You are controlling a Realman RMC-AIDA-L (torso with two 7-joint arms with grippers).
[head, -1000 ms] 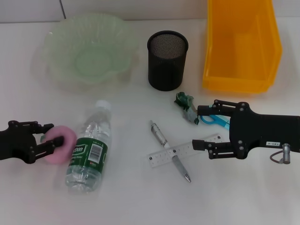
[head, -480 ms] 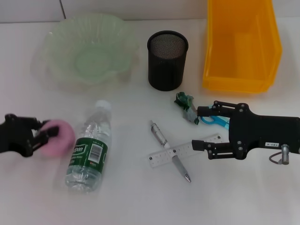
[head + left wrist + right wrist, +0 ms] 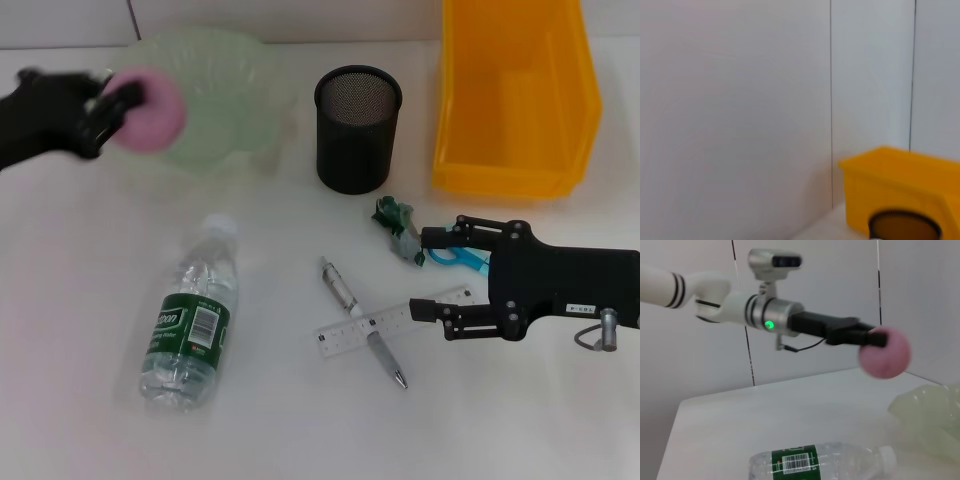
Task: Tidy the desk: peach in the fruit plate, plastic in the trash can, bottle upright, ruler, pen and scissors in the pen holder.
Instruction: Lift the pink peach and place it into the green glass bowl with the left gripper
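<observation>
My left gripper [image 3: 112,100] was clamped on the peach [image 3: 150,110], holding it in the air over the near-left edge of the fruit plate [image 3: 235,80]. I judged the pink ball light and a little soft, likely foam, so a pinch across its middle seemed right; too hard a squeeze might dent it, too light might let it roll out. From my right wrist camera the peach [image 3: 884,352] hung off the end of my left arm, well above the bottle [image 3: 825,463] lying on its side.

My right gripper [image 3: 430,272] was held above the table with its fingers apart, one near the scissors [image 3: 455,256] and the scrap of plastic [image 3: 398,226], the other by the end of the ruler [image 3: 390,326] that crossed the pen [image 3: 362,320]. The pen holder [image 3: 357,128] and trash can [image 3: 515,95] stood behind.

Motion blurred my left fingers, so exactly where they met the peach was unclear. The scissors were mostly hidden by my right gripper, and my left wrist camera showed only wall, the can and the holder's rim.
</observation>
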